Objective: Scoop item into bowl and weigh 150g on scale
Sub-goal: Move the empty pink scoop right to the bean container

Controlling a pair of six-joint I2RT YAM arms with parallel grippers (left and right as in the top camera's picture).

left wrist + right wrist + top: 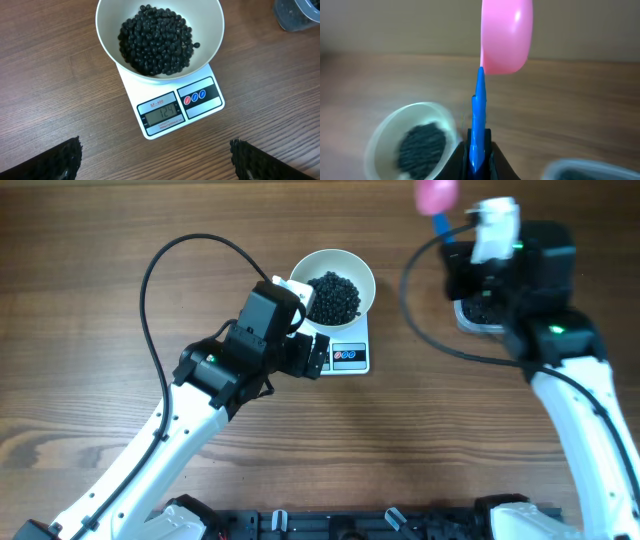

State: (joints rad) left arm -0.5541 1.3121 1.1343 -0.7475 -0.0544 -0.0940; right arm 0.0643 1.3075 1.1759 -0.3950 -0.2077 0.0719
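The white bowl (366, 278) stands on the scale (350, 357) and holds a heap of black beans, the item (333, 297). In the left wrist view the scale (200, 107) shows 124 on its display, under the bowl (107, 35) of beans (157, 40). My left gripper (316, 358) hovers open at the scale's near left, its fingertips (67, 160) wide apart over bare wood. Far to the right, my right gripper (479, 145) is shut on the blue handle (479, 105) of a pink scoop (506, 35) that it holds high. The scoop's inside is hidden.
A clear plastic tub (478, 315) with more beans sits at the back right, mostly under the right arm, and shows again as a tub (295, 12) in the left wrist view. Black cables loop over the wooden table beside each arm.
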